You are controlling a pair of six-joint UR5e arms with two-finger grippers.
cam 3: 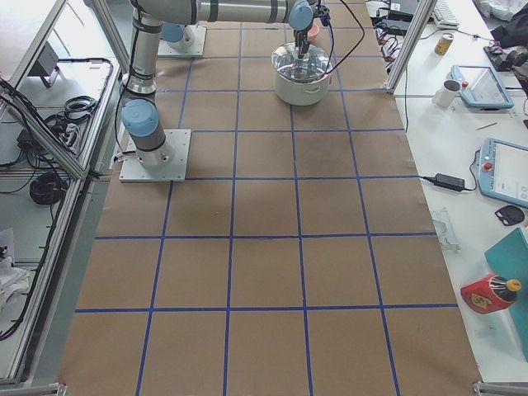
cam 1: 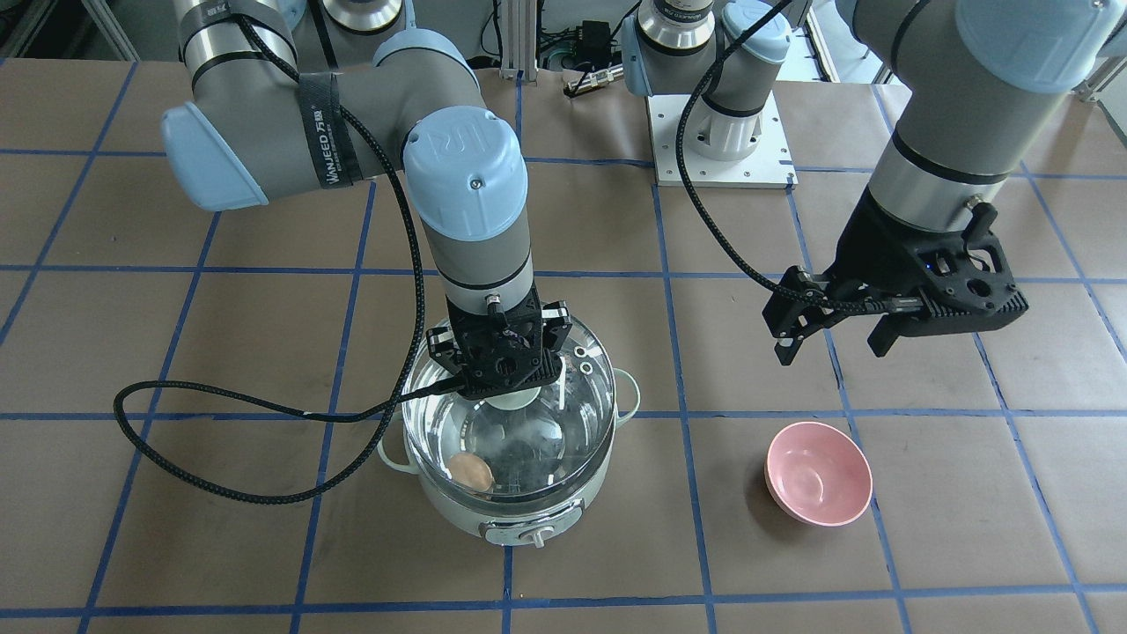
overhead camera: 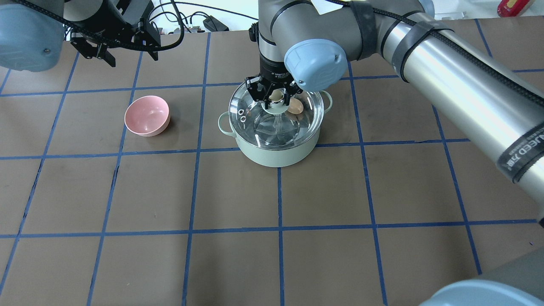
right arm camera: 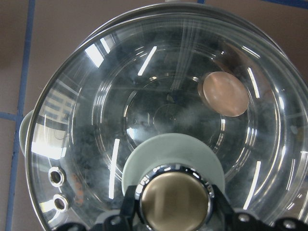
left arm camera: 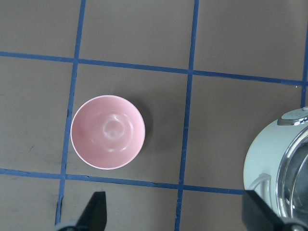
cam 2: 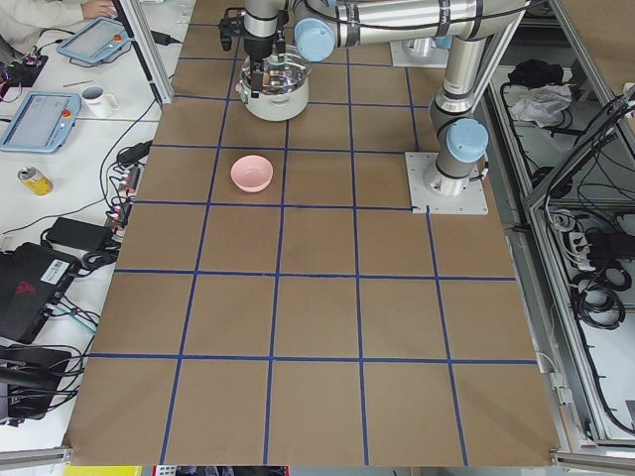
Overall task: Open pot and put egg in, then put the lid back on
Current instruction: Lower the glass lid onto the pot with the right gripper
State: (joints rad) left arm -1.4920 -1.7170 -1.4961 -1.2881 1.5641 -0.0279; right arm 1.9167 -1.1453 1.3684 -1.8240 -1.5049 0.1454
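- Lettering: reads "WANJEED" in white, then characters too small to make out, on the black strap round the right arm; shows a raised "UR" on the pale blue joint cap just below it.
- Pot: stands on the brown, blue-gridded desk, with its knob panel turned away from the robot; bears panel markings too small to read.
- Lid: sits across the pot's rim, with its two vent holes on the side toward the pink bowl.
- Egg: lies inside the pot under the glass, close to the steel wall and across from the vent holes.
- Right gripper: points straight down over the lid's centre, clenched on the beige-topped knob; carries a small white label on its body, too fine to read.
- Left gripper: hangs above the desk, released, with fingers wide apart and nothing between them; keeps well apart from the pot.
- Pink bowl: rests upright on the desk beside the pot, on the left gripper's side.
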